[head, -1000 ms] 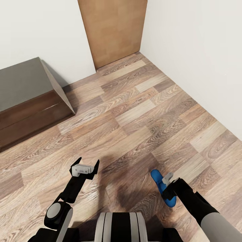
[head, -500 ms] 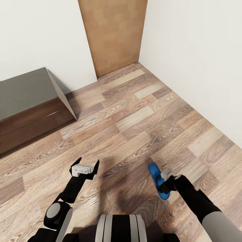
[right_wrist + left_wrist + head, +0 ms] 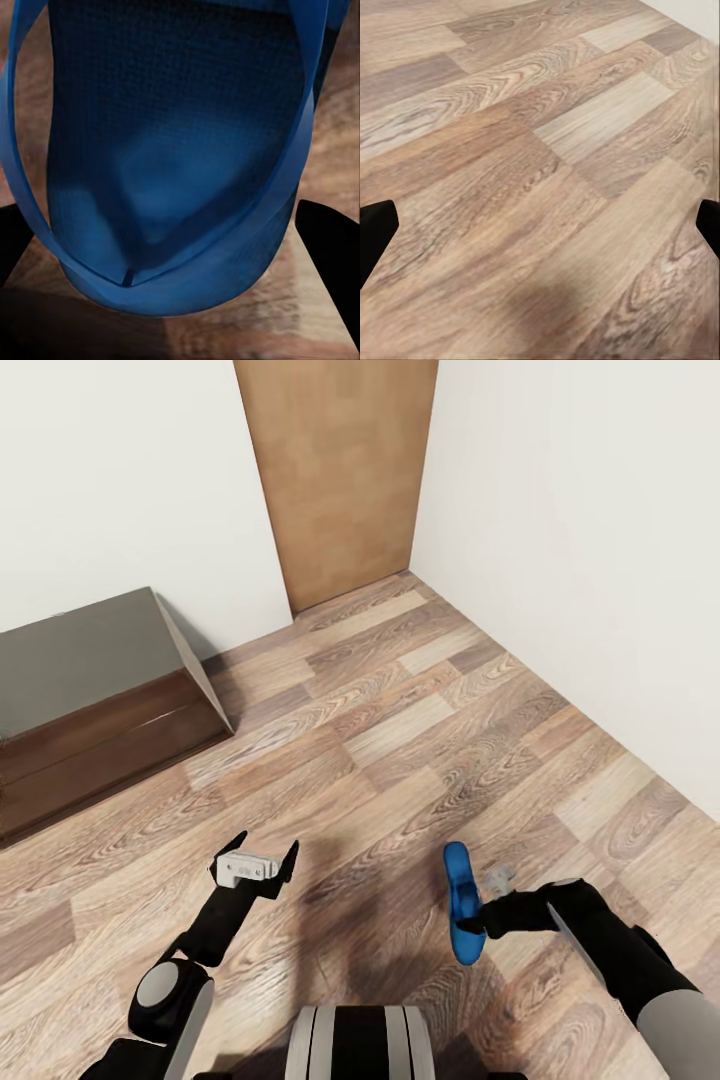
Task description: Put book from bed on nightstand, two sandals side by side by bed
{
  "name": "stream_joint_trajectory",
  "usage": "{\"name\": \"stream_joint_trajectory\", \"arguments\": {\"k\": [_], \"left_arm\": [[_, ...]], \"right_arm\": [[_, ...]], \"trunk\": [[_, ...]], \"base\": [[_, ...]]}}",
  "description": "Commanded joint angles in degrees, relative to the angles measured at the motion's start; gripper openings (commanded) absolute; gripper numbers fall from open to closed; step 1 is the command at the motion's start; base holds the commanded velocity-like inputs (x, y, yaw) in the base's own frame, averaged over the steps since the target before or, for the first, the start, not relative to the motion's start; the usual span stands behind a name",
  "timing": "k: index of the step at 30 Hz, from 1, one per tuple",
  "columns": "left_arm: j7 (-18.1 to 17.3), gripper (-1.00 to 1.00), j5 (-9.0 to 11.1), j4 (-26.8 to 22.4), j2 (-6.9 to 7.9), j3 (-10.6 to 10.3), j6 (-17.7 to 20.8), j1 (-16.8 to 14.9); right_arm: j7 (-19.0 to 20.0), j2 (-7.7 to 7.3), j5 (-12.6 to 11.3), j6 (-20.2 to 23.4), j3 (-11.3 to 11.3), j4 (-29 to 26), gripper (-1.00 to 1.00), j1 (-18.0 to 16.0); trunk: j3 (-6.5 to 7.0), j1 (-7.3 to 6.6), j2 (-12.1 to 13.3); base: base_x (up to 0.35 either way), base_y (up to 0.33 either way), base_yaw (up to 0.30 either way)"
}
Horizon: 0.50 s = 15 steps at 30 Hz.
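The robot stands in a corner of the white-walled bedroom, over a grey-brown wood-plank floor [image 3: 400,730]. Its right pincer [image 3: 478,916] grips one bright blue flat sandal [image 3: 462,901], the black fingers closed on the sandal's edge so that it hangs above the planks, turned partly on its side, with the toe end pointing toward the robot. In the right wrist view the sandal [image 3: 180,150] sits right up against the camera, its textured blue footbed and strap between the two dark fingertips [image 3: 330,255]. The left pincer [image 3: 256,856] hovers over bare floor with its fingers spread wide and nothing between them; in the left wrist view the fingertips [image 3: 375,232] sit at the two edges with wood planks [image 3: 540,180] between. A low dark brown wooden cabinet with a matte grey top [image 3: 90,700] stands against the wall on the robot's left, well apart from both arms. A plain brown wooden door [image 3: 335,470] fills the corner ahead.
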Motion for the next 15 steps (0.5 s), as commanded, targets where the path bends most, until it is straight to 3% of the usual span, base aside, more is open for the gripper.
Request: {"name": "stream_joint_trajectory", "arguments": {"k": [1, 5, 7, 10, 12, 15], "left_arm": [[-1.60, 1.00, 0.18, -0.07, -0.02, 0.18, 1.34, -0.01], [-6.90, 1.00, 0.26, -0.02, 0.03, 0.44, 3.33, -0.01], [-8.11, 1.00, 0.26, -0.01, 0.06, 0.48, 3.66, -0.01], [-8.52, 1.00, 0.22, -0.01, 0.04, 0.50, 3.76, -0.01], [-8.65, 1.00, 0.15, -0.01, 0.00, 0.44, 3.75, -0.01], [-8.64, 1.00, 0.05, -0.01, -0.01, 0.42, 3.74, -0.01]], "right_arm": [[1.62, -0.43, -0.32, 0.28, 0.08, -0.02, -1.00, -0.02], [3.90, -1.25, -0.84, 0.22, -0.59, 0.20, -1.00, -0.02], [4.40, -2.17, -1.50, 0.16, -2.38, 0.60, -1.00, -0.02], [7.01, -3.51, -5.31, 0.13, -6.49, 0.86, -1.00, -0.02], [11.43, -4.11, -10.32, 0.08, -9.97, 0.92, -1.00, 0.00], [12.89, -4.26, -11.85, -0.05, -10.92, 0.97, -1.00, 0.05]], "trunk": [[0.19, -0.03, 0.00], [1.08, -0.13, 0.05], [1.52, -0.19, 0.08], [2.19, -0.26, 0.12], [2.63, -0.31, 0.15], [3.29, -0.39, 0.19]], "base": [[0.000, 0.000, 0.000], [0.000, 0.000, 0.000], [0.000, 0.000, 0.000], [0.000, 0.000, 0.000], [0.000, 0.000, 0.000], [0.000, 0.000, 0.000]]}}
